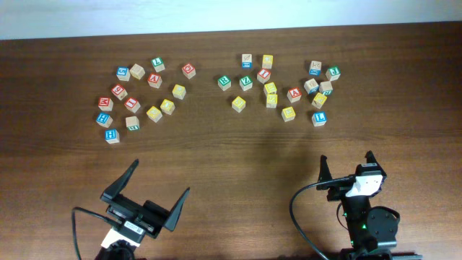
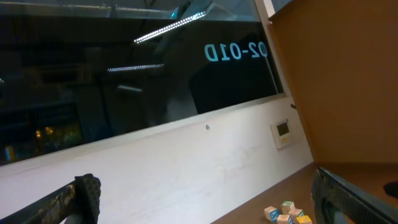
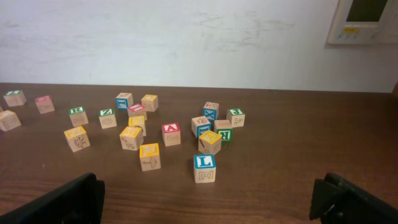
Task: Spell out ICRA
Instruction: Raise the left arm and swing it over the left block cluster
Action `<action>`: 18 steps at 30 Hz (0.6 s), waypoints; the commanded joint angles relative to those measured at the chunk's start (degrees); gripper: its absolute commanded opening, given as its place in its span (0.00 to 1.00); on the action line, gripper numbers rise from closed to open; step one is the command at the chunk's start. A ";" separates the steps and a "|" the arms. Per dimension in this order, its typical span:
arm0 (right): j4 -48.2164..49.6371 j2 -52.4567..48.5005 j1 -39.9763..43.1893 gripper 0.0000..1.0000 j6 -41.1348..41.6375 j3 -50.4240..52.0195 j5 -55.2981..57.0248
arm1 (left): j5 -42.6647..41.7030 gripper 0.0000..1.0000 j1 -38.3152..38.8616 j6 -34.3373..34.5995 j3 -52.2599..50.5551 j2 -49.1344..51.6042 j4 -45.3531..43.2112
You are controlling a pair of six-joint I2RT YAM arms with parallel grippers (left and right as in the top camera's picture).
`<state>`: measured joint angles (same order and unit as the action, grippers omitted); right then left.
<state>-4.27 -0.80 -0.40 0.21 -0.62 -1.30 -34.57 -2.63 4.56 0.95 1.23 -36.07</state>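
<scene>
Left hand (image 1: 161, 177) and right hand (image 1: 346, 157) both gape empty at the near edge of my worktop (image 1: 238, 155). Alphabet cubes (image 1: 154, 113) lie in two clusters well beyond; a red A cube (image 3: 171, 132) sits in the right one.

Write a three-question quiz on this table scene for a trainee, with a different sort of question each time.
1. True or false: the left gripper and the right gripper both stand open, holding nothing.
2. The blue-bordered block nearest the right wrist camera shows which letter? A) L B) Q C) T
3. Short answer: which arm's wrist camera looks squarely onto the scattered blocks?

Key: 1 true; 2 A; 3 the right arm's.
</scene>
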 commanded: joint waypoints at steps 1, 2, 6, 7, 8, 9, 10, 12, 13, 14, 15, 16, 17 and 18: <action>-0.26 0.33 0.44 0.98 0.26 0.31 0.31 | 0.04 0.99 0.24 1.46 4.46 -0.15 -0.24; -0.26 0.33 0.44 0.98 0.24 0.31 0.31 | 0.02 0.99 0.24 1.46 6.01 0.28 0.17; -0.28 0.33 0.44 0.98 0.24 0.31 0.31 | 0.00 0.99 0.24 1.44 10.62 2.82 2.71; -0.26 0.33 0.42 0.98 0.24 0.31 0.31 | -0.02 0.99 0.24 1.46 11.50 3.45 2.71; -0.26 0.33 0.44 0.98 0.24 0.31 0.31 | -0.28 0.99 0.24 1.53 12.87 4.66 2.95; -0.26 0.33 0.44 0.98 0.24 0.31 0.31 | -0.26 0.99 0.24 2.08 14.38 5.68 4.90; -0.26 0.33 0.44 0.98 0.24 0.31 0.31 | -0.26 0.99 0.24 2.56 16.92 7.08 9.75; -0.26 0.33 0.42 0.98 0.24 0.31 0.31 | -0.70 0.99 0.24 1.75 26.36 13.38 27.52; -0.26 0.33 0.44 0.98 0.24 0.31 0.31 | -2.45 0.99 0.24 -0.94 30.82 17.29 33.73; -0.26 0.33 0.44 0.98 0.24 0.31 0.31 | -4.79 0.99 0.24 -3.89 33.86 20.11 37.62; -0.28 0.33 0.44 0.98 0.24 0.31 0.31 | -8.20 0.99 0.24 -7.32 39.32 25.27 44.30; -0.26 0.33 0.44 0.99 0.24 0.31 0.31 | -9.29 0.99 0.24 -8.20 42.75 28.61 48.33; -0.26 0.33 0.44 0.98 0.24 0.31 0.31 | -9.84 0.99 0.24 -8.33 45.94 31.91 51.87; -0.26 0.33 0.44 0.98 0.24 0.31 0.31 | -11.67 0.99 0.24 -8.37 50.42 37.11 56.06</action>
<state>-4.27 -0.82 -0.40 0.21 -0.62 -1.32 -40.56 -2.57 -0.30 43.35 30.33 14.31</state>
